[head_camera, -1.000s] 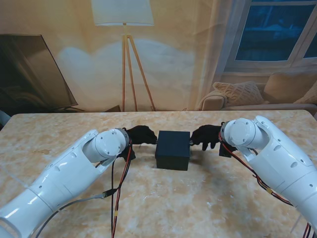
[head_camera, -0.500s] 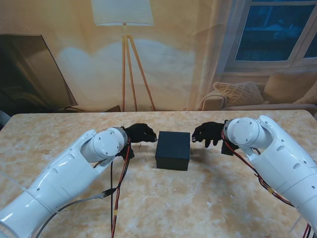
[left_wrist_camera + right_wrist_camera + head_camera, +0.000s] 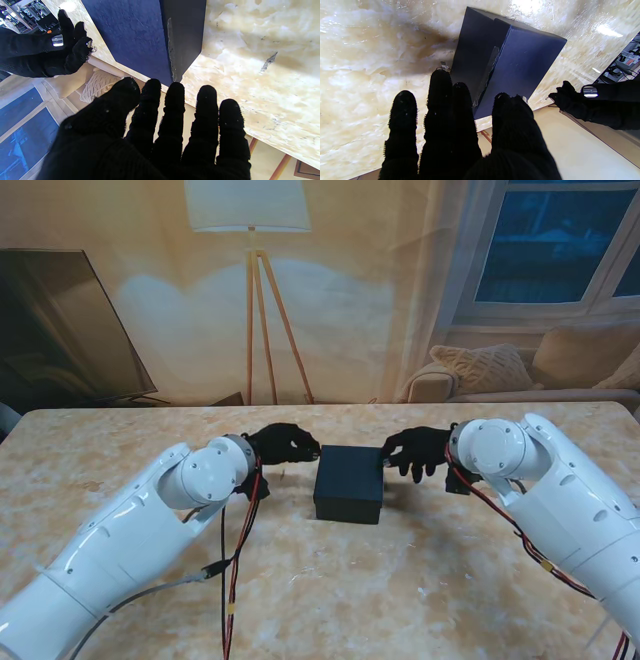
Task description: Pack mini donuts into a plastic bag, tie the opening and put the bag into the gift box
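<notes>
A dark blue gift box (image 3: 349, 480) with its lid on stands in the middle of the marble table (image 3: 420, 600); whatever is inside is hidden. My left hand (image 3: 283, 445), in a black glove, hovers by the box's left side with its fingers stretched out and holding nothing. My right hand (image 3: 413, 452) is at the box's right side, fingers spread, with the fingertips at the lid's upper right edge. The left wrist view shows the box (image 3: 140, 37) beyond my left hand (image 3: 150, 130). In the right wrist view the box (image 3: 520, 55) lies beyond my right hand (image 3: 460, 130).
Red and black cables (image 3: 235, 580) hang from my left forearm over the table nearer to me. Behind the table's far edge is a backdrop with a floor lamp (image 3: 250, 300) and a sofa (image 3: 520, 375).
Both hands came off the box's sides half a second ago. The right hand has since reached back to the lid's right edge, and the left hand has risen slightly.
</notes>
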